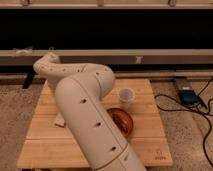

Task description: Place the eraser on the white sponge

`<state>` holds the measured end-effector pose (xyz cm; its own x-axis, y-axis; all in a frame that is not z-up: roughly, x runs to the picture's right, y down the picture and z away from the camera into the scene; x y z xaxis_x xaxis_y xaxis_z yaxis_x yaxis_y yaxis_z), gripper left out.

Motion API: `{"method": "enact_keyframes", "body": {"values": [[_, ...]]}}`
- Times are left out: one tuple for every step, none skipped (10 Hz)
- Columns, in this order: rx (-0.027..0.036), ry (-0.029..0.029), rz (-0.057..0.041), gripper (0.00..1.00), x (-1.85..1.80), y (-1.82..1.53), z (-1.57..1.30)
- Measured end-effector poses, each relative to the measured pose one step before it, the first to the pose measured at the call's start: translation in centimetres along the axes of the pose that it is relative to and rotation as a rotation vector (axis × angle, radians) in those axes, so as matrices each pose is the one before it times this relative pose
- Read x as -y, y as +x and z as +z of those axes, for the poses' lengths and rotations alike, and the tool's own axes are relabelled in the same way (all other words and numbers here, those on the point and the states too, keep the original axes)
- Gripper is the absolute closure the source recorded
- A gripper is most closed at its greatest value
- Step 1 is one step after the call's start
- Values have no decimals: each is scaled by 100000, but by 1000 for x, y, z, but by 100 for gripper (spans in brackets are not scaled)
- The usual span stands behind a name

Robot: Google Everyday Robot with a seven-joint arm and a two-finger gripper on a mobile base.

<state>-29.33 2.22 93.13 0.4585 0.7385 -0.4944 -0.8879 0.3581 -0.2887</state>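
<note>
The white sponge (60, 120) lies on the left part of the wooden table (145, 145); only its left end shows past my arm. My large white arm (85, 115) rises from the bottom edge and bends over the table's left half. The gripper is hidden behind the arm, somewhere over the middle-left of the table. The eraser is hidden too.
A small white cup (126, 97) stands right of the arm. A round orange-brown bowl (121, 121) sits in front of it, partly covered by the arm. A blue device (188, 96) with cables lies on the floor at the right. A dark wall runs behind.
</note>
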Motion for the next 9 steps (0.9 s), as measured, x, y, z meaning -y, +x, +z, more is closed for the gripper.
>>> {"method": "enact_keyframes", "body": {"values": [[-2418, -1856, -269, 35, 29, -60, 489], [-2223, -1867, 76, 35, 61, -64, 462], [-2130, -2032, 218, 35, 235, -8, 461], [-1371, -968, 266, 35, 222, 103, 360], [-1622, -731, 247, 35, 293, 179, 514], [-1630, -463, 72, 35, 120, 188, 546], [-1094, -293, 13, 35, -19, 148, 338], [-1023, -255, -146, 35, -71, 129, 307], [-990, 59, -287, 36, -58, 209, 242]]}}
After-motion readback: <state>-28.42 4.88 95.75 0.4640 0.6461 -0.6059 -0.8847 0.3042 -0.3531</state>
